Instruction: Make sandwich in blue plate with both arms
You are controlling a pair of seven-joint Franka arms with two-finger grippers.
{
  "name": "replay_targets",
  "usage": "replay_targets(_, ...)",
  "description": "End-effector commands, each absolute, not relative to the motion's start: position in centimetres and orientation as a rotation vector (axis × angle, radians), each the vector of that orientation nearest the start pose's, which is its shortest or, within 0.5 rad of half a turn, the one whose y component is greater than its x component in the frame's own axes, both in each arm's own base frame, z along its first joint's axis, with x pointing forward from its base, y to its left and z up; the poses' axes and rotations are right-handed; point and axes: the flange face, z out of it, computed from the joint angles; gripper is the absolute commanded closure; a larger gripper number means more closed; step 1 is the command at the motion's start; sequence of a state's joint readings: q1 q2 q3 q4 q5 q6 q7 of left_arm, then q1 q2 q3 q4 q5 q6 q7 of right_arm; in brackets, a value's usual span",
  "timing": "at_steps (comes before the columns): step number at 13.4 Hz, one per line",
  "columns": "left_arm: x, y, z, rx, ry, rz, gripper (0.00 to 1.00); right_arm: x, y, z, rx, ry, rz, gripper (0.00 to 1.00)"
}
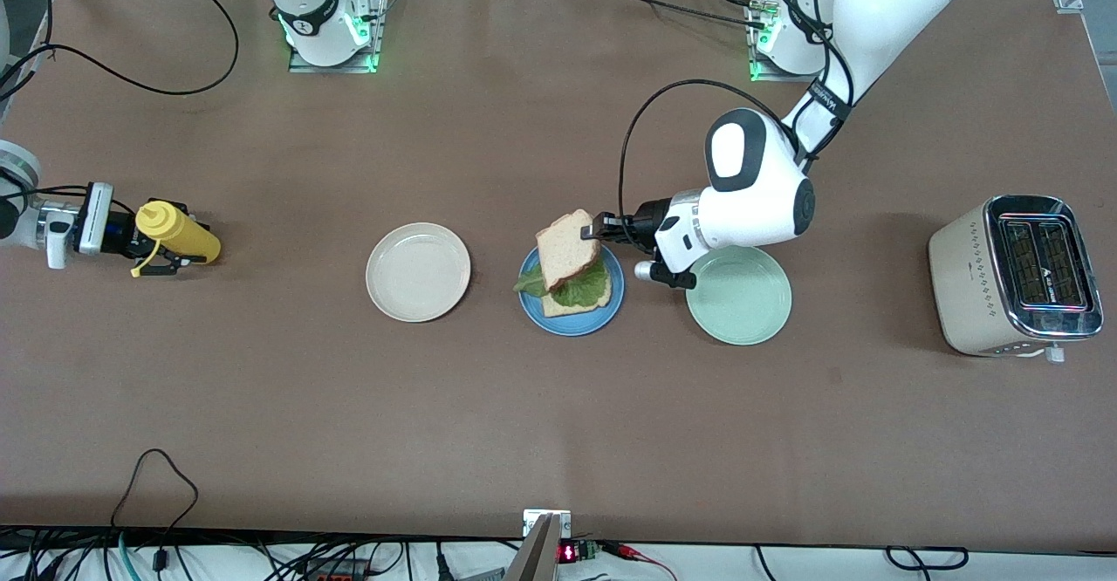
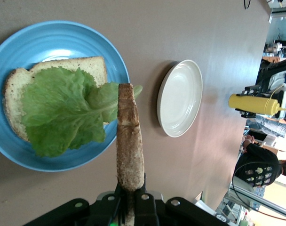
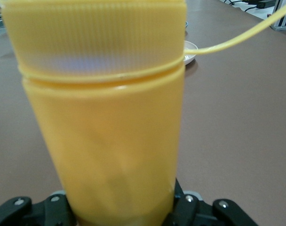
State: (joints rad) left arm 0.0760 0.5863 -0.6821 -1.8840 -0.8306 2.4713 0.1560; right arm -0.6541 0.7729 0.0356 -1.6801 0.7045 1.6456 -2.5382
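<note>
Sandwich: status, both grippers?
Left gripper shut on top bread slice, over blue plate. Lettuce on bottom slice. Right gripper holds mustard bottle, moving. Nothing obstructing.

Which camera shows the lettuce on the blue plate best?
The left wrist view: the lettuce lies spread in full on the lower bread slice. The front view shows only its edges under the held slice. The right wrist view misses it.

- No text, brand or number can be read anywhere.
- The left arm (image 1: 820, 101) carries a black band with white lettering, too small to read.
</note>
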Motion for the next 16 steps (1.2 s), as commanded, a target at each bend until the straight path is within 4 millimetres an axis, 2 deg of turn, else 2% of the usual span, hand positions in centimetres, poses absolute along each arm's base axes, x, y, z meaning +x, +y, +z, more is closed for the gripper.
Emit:
replay_targets(1,56.1,-33.7,25.2,2.211,-0.035,-0.160,0.96,51.9,-29.7,13.6,-1.584,-1.553,-0.879,0.00)
replay_targets(3,56.1,-34.3,24.1,2.168,-0.003,-0.175,0.96,51.7,-30.2,13.5,-1.593,-1.539,-0.886,0.00)
replay_targets(7,56.4,-34.5,23.3,2.142,-0.014,-0.166,0.96,51.4,-31.3,14.0,-1.597,-1.531,-0.901,0.00)
replay_targets(8,56.8,-34.5,23.3,2.135,-0.032,-0.152,0.90,51.4,-31.9,14.3,-1.606,-1.536,-0.904,0.00)
replay_targets(9,56.8,-34.5,22.7,2.128,-0.065,-0.137,0.77,51.3,-32.6,14.8,-1.617,-1.540,-0.906,0.00)
replay_targets(11,57.1,-33.8,21.3,2.123,-0.091,-0.123,0.18,51.5,-33.2,16.0,-1.617,-1.562,-0.900,0.00)
replay_targets(12,57.4,-33.3,21.2,2.125,-0.088,-0.117,0.00,52.0,-34.2,17.1,-1.620,-1.598,-0.886,0.00)
replay_targets(15,57.5,-33.1,21.2,2.127,-0.087,-0.114,0.00,53.5,-36.0,20.8,-1.628,-1.703,-0.829,0.00)
replay_targets(16,57.9,-32.4,21.1,2.135,-0.087,-0.106,0.00,53.7,-36.3,21.6,-1.633,-1.710,-0.801,0.00)
